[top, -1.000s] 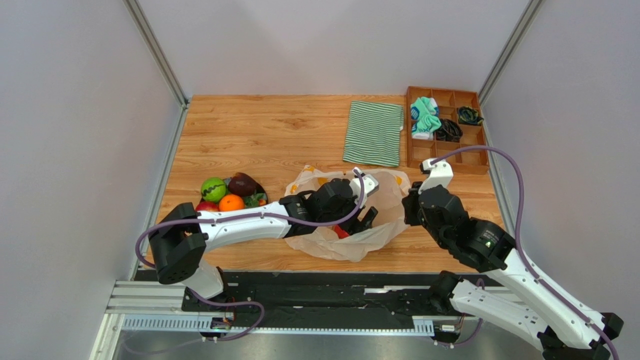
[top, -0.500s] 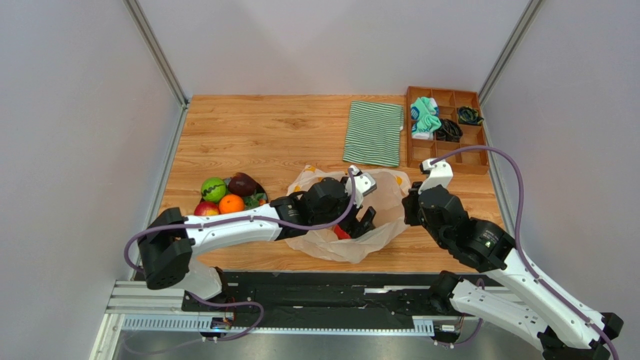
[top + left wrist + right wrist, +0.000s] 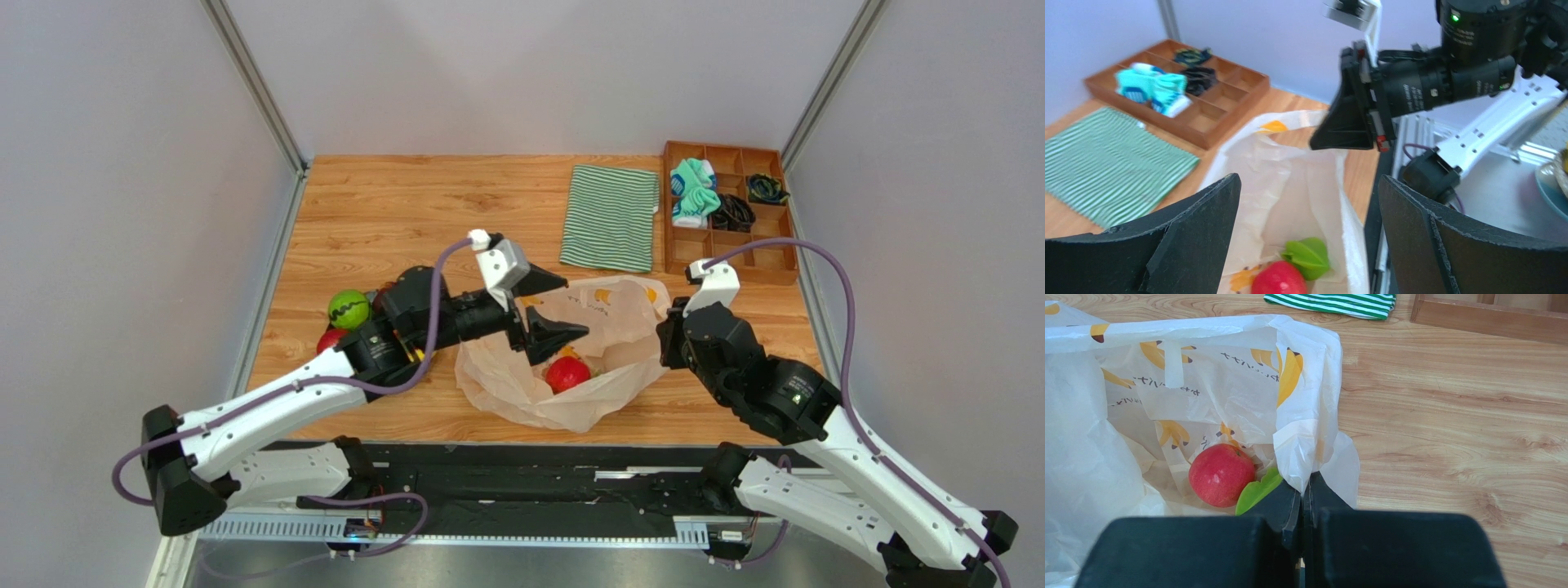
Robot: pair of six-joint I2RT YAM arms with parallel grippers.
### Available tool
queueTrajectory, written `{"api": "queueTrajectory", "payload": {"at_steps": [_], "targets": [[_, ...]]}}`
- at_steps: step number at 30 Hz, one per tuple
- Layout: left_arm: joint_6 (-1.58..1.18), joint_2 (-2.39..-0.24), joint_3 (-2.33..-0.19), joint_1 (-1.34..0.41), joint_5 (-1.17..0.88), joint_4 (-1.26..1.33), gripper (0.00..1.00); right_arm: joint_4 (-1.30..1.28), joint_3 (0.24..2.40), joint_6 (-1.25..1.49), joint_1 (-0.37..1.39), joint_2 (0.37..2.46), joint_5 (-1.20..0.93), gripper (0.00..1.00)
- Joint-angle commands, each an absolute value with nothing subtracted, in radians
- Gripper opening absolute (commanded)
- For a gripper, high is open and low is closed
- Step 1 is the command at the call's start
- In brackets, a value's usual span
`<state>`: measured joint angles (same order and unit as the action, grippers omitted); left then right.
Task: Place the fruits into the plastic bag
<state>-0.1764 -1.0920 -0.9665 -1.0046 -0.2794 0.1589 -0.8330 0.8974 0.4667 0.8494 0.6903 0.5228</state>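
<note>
Drop done: my left pincer (image 3: 555,306) had lifted back out of the plastic bag (image 3: 628,321), where it was buried a second earlier.

Its jaws stood spread wide and empty over the bag mouth, with the red apple (image 3: 567,373) and a green piece (image 3: 1255,491) lying inside. My right pincer (image 3: 1301,499) was pressed together on the bag's rim, holding it open. Next, I judged, the left arm had to swing back to the green round fruit (image 3: 348,308) and its neighbours on the worktop (image 3: 393,208), partly hidden by the arm.
</note>
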Motion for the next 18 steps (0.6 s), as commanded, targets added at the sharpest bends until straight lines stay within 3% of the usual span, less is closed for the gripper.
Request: {"api": "queueTrajectory", "payload": {"at_steps": [1, 9, 18], "targets": [[-0.202, -0.973, -0.893, -0.904, -0.238, 0.189, 0.91, -0.818, 0.900, 0.479, 0.847, 0.683, 0.540, 0.00], [-0.322, -0.692, -0.813, -0.610, 0.151, -0.111, 0.97, -0.819, 0.905, 0.477, 0.847, 0.686, 0.543, 0.00], [-0.580, -0.577, -0.614, -0.194, 0.104, -0.342, 0.99, -0.816, 0.900, 0.472, 0.847, 0.687, 0.535, 0.00]]}}
